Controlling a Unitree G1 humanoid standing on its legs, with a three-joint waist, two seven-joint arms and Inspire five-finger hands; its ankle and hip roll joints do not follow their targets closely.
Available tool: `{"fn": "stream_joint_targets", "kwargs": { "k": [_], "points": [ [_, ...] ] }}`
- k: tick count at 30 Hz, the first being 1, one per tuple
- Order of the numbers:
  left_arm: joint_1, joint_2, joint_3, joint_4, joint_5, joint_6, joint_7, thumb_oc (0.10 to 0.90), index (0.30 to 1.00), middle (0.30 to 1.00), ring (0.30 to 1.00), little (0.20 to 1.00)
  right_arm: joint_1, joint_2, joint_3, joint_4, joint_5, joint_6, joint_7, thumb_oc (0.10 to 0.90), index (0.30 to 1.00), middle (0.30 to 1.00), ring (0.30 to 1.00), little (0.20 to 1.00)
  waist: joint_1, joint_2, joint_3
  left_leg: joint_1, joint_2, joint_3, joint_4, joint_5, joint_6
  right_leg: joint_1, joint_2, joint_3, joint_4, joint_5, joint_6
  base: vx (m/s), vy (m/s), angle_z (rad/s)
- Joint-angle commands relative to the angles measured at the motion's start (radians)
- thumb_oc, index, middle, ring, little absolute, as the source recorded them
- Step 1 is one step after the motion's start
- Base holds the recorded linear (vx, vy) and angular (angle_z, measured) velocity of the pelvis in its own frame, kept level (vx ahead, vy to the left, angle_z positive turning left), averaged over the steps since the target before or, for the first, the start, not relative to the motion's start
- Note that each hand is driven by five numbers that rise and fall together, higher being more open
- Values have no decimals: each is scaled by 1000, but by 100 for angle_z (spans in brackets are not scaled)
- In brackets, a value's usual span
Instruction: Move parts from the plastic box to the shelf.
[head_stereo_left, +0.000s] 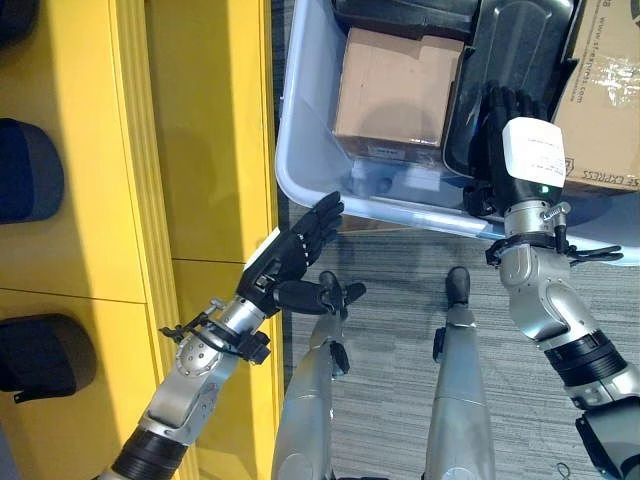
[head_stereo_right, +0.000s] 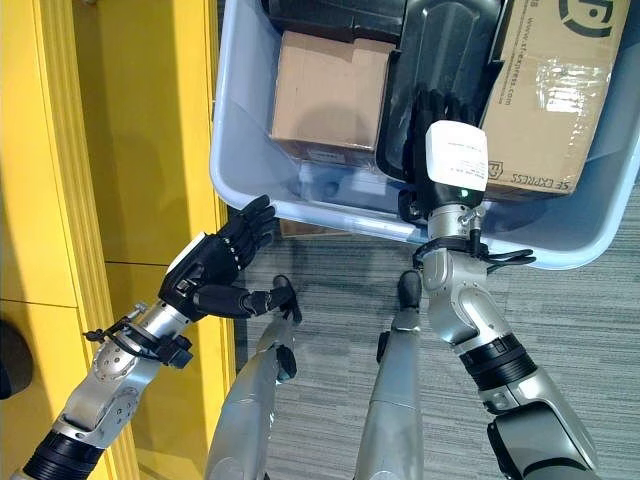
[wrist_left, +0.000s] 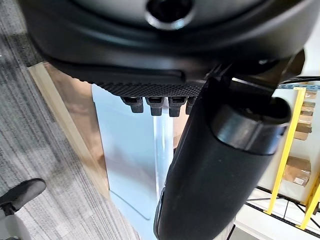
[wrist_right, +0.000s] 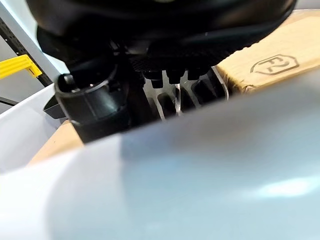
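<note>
The pale blue plastic box stands ahead, holding a long black moulded part, a small cardboard box and a large cardboard box. My right hand reaches over the box's near rim, its straight fingers lying on the lower end of the black part. In the right wrist view the box wall hides much of that hand. My left hand hovers open outside the box's near left corner, holding nothing. The yellow shelf runs along the left.
Three dark parts lie on the shelf at the far left. Another black part sits at the back of the box. Grey carpet covers the floor between the box and me.
</note>
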Motion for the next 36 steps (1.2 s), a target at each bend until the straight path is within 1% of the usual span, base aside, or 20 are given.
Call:
{"fn": "stream_joint_targets", "kwargs": {
  "k": [1,5,7,12,13,17,19,20,21,22,23,30,36],
  "points": [
    [-14,-32,23,-100,31,-87,4,900,1000,1000,1000,1000,-95,-46,5,-18,-106,-33,-96,900,1000,1000,1000,1000,-9,60,18,-74,-34,-94,149,-168,21,4,44,-104,39,-108,-110,0,0,0],
    [-22,-35,17,-99,31,-89,20,900,1000,1000,1000,1000,-118,-44,22,-6,-144,-13,-127,900,1000,1000,1000,1000,-2,61,18,-99,-36,-100,173,-174,21,-18,44,-103,59,-114,-113,0,0,0],
    [-25,-37,10,-99,41,-92,25,900,1000,1000,1000,1000,-134,-48,31,2,-154,1,-137,900,1000,1000,1000,1000,2,66,18,-108,-37,-101,179,-175,22,-28,44,-101,70,-118,-114,0,0,0],
    [-26,-38,5,-96,38,-103,29,900,1000,1000,1000,1000,-162,-58,45,40,-147,22,-160,900,1000,1000,1000,1000,10,74,18,-124,-42,-106,194,-180,23,-44,42,-101,85,-124,-118,0,0,0],
    [-28,-37,5,-97,41,-106,32,900,1000,1000,1000,1000,-175,-60,48,62,-146,24,-177,900,1000,1000,1000,1000,13,78,18,-131,-43,-105,199,-181,22,-51,41,-100,91,-126,-119,0,0,0],
    [-33,-38,2,-95,39,-109,31,900,1000,1000,1000,1000,-197,-68,51,94,-145,26,-187,900,1000,1000,1000,1000,17,84,18,-138,-47,-106,203,-181,23,-60,39,-100,98,-127,-119,0,0,0],
    [-35,-39,2,-97,36,-109,32,900,1000,1000,1000,1000,-206,-72,56,109,-133,28,-199,900,1000,1000,1000,1000,19,87,18,-143,-49,-107,207,-182,23,-65,39,-99,100,-127,-119,0,0,0],
    [-38,-39,-2,-94,39,-112,34,900,1000,1000,1000,1000,-218,-71,60,129,-107,33,-218,900,1000,1000,1000,1000,22,91,18,-151,-50,-108,213,-183,23,-72,38,-97,106,-128,-120,0,0,0],
    [-39,-39,-2,-93,40,-113,34,900,1000,1000,1000,1000,-221,-71,59,134,-96,32,-220,875,964,964,964,964,22,91,18,-153,-51,-108,214,-183,23,-73,38,-97,107,-129,-120,0,0,0],
    [-42,-40,-3,-94,42,-112,36,900,1000,1000,1000,1000,-224,-67,56,140,-76,31,-218,408,311,311,311,311,22,91,18,-155,-52,-109,213,-183,23,-74,39,-97,107,-130,-120,0,0,0],
    [-42,-42,-4,-93,43,-113,37,900,1000,1000,1000,1000,-223,-65,54,146,-65,27,-222,400,300,300,300,300,23,93,18,-156,-51,-108,213,-183,23,-77,39,-96,108,-129,-121,0,0,0],
    [-48,-42,-8,-96,45,-114,40,900,1000,1000,1000,1000,-236,-60,44,189,-44,30,-245,400,300,300,300,300,27,100,18,-169,-54,-109,224,-186,24,-87,35,-95,117,-132,-122,-3,0,-4],
    [-47,-40,-9,-99,35,-118,39,900,1000,1000,1000,1000,-238,-66,41,225,-43,-1,-245,400,300,300,300,300,27,103,18,-166,-55,-107,226,-187,24,-85,33,-96,117,-133,-121,-1,0,-2]
  ]
}}
